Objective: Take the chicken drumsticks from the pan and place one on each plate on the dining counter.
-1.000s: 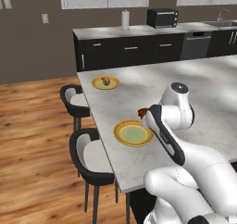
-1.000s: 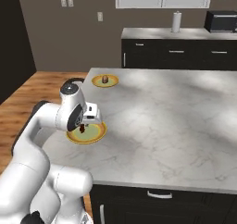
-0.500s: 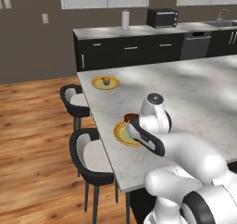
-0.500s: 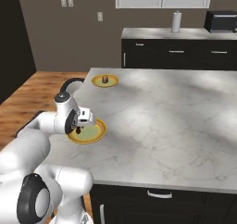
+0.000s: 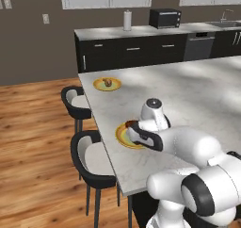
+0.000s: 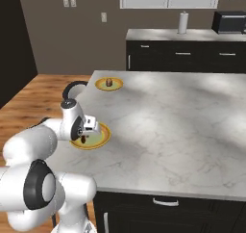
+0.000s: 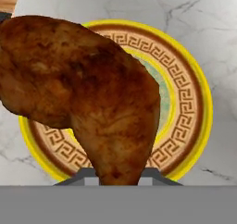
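Tool (image 6: 85, 136) pinching knobbly reddish-brown drumstick (image 7: 88, 93) above round, gold-rimmed, key-patterned plate (image 7: 185, 102); veined marble counter (image 6: 182, 126)

Two plates sit on the tabletop (image 6: 182, 126) near its stool-side edge. The far plate (image 5: 107, 84) carries a drumstick (image 5: 108, 82). The near plate (image 6: 91, 136) lies directly under the gripper (image 6: 85, 136), which holds the other drumstick (image 7: 88, 89) above it (whether it touches the plate is unclear). Two stools (image 5: 89, 156) stand beside that edge.

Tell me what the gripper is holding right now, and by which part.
The gripper is shut on a reddish-brown chicken drumstick, pinched at its narrow bone end, with the meaty end hanging over the near plate on the dining counter.
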Robot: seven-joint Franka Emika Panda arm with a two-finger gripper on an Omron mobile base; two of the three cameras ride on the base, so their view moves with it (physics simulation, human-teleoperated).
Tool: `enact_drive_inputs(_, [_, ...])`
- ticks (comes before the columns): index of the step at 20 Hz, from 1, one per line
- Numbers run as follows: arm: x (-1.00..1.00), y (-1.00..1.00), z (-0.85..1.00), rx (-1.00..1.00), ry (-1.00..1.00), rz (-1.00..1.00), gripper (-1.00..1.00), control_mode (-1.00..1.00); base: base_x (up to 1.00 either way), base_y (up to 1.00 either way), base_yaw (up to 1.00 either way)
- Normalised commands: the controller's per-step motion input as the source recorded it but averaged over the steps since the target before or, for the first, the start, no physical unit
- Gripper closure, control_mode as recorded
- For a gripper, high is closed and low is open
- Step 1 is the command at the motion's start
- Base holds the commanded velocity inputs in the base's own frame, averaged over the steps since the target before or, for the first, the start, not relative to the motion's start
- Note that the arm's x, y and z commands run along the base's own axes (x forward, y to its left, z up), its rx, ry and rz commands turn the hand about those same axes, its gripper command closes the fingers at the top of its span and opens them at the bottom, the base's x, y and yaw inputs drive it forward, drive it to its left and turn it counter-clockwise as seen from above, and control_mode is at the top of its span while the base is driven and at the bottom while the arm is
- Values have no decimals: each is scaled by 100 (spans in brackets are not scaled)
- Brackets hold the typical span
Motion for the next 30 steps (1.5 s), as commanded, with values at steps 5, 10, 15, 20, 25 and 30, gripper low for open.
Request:
enact_drive_inputs(5, [39, 0, -22, 0, 8, -3, 100, -100, 0, 0, 0])
enact_drive_inputs(10, [35, 0, -19, 0, 5, -2, 100, -100, 0, 0, 0])
enact_drive_inputs(15, [20, 0, -23, 0, 1, -1, 100, -100, 0, 0, 0])
enact_drive_inputs(20, [6, 0, -25, 0, 0, -2, 100, -100, 0, 0, 0])
enact_drive_inputs(25, [6, 0, -21, 0, 0, -1, 100, -100, 0, 0, 0])
enact_drive_inputs(30, [18, 0, -14, 0, 0, -1, 100, -100, 0, 0, 0])
